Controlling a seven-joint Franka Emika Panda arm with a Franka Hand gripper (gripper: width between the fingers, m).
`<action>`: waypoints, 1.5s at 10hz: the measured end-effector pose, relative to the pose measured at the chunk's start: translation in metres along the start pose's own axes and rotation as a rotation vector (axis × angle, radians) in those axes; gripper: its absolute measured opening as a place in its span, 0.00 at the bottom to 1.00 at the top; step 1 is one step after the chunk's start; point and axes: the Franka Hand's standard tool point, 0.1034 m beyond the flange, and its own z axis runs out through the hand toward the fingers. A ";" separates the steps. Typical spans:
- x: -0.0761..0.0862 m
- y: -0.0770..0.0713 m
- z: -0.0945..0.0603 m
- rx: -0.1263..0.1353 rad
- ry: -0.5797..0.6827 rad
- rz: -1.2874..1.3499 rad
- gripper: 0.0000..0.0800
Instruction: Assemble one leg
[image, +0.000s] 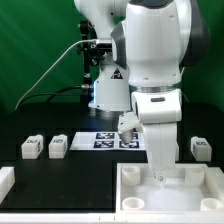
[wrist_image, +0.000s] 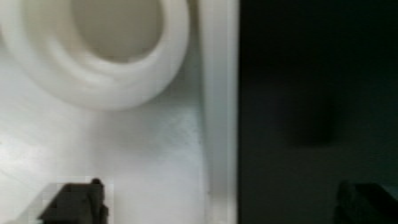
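The gripper points straight down, its fingers spread wide with nothing clamped between them. Directly beneath them lies the large white tray-like top. Its rim runs between the two fingertips, so one hangs over the white floor and the other over the black table. Just beyond the fingers, a round corner socket stands up from the top. Farther off behind the fingers, a leg sits at the marker board. Another leg lies apart from them toward the exterior view's right. Well away toward the exterior view's left, a third leg and a fourth leg lie side by side on the table.
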 end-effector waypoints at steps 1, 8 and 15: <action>0.000 0.000 0.000 0.000 0.000 0.000 0.81; 0.066 -0.032 -0.037 -0.024 0.032 0.759 0.81; 0.109 -0.062 -0.028 0.074 0.018 1.580 0.81</action>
